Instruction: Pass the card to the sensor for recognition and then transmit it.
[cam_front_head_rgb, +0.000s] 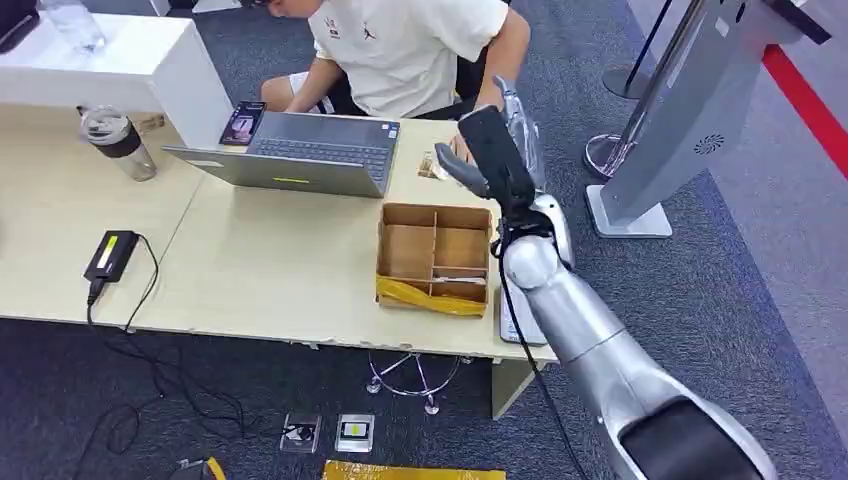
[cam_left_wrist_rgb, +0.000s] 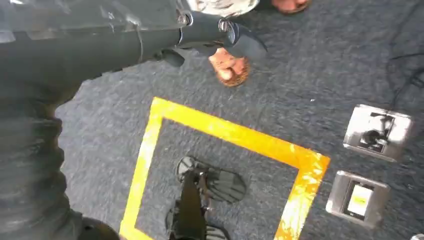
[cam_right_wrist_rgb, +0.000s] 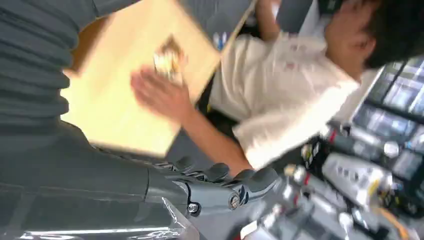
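The long pale wooden table (cam_front_head_rgb: 280, 260) runs across in front of me. A person in a white T-shirt (cam_front_head_rgb: 400, 50) sits behind it, and a tall grey slanted stand (cam_front_head_rgb: 690, 110) rises from the carpet off its right end. My silver right arm (cam_front_head_rgb: 590, 330) reaches up over that end of the table.

An open grey laptop (cam_front_head_rgb: 310, 150) sits by the person. Nearer me is a brown cardboard box with dividers (cam_front_head_rgb: 436, 208).

My right hand (cam_front_head_rgb: 490, 160) is raised high above the table; I cannot tell whether my fingers (cam_right_wrist_rgb: 225, 175) hold anything. My left hand (cam_left_wrist_rgb: 215, 35) hangs over the floor, its state unclear.

A flat white piece (cam_front_head_rgb: 512, 322) lies at the table's near edge, half hidden by my forearm; I cannot tell if it is the card.
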